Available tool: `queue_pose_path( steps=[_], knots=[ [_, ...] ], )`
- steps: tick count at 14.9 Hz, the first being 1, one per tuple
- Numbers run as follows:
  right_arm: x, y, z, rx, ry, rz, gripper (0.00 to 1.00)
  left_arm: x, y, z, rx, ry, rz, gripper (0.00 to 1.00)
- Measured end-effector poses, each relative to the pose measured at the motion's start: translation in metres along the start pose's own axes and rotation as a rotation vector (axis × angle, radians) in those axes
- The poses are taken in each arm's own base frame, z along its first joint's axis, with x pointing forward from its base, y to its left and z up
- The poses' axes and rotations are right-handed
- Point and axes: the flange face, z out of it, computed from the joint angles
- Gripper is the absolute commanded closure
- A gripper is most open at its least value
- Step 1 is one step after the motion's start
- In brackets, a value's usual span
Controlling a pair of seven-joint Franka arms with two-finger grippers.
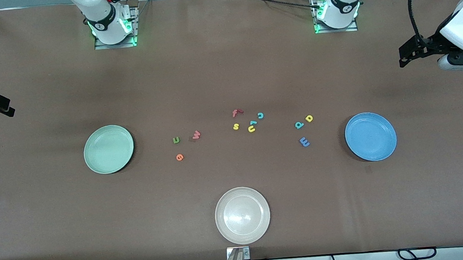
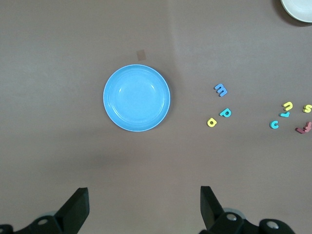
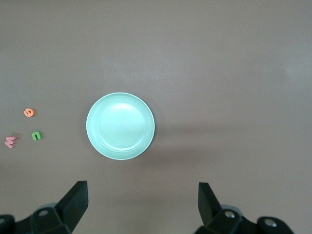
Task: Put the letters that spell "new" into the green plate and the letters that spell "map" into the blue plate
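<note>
Nearest the front camera sits a cream-white plate (image 1: 242, 215), low in the frame's centre. Above it, mid-frame, the green plate (image 1: 108, 149) lies toward the right arm's end of the table, with the orange "e" (image 1: 179, 156), green "n" (image 1: 176, 140) and salmon "w" (image 1: 196, 134) beside it. The blue "m" (image 1: 304, 141), teal "p" (image 1: 299, 125) and yellow "a" (image 1: 309, 118) lie beside the blue plate (image 1: 370, 136). Both arms wait, raised at the frame's edges: the right gripper (image 3: 142, 204) over the table by the green plate and the left gripper (image 2: 145, 207) by the blue plate, each spread wide and holding nothing.
</note>
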Motion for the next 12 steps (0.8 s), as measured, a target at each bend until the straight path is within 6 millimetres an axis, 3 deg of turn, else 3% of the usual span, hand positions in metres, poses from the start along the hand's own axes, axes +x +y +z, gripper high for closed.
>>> queue_pose_path(
  steps=[9, 12],
  knots=[
    [0.001, -0.008, 0.003, 0.001, -0.006, -0.013, 0.0, 0.0, 0.0, 0.008, -0.001, -0.041, 0.001, 0.0],
    [0.009, -0.023, 0.028, 0.002, -0.049, -0.04, 0.0, 0.001, 0.002, 0.026, -0.003, -0.123, 0.005, 0.0]
  ],
)
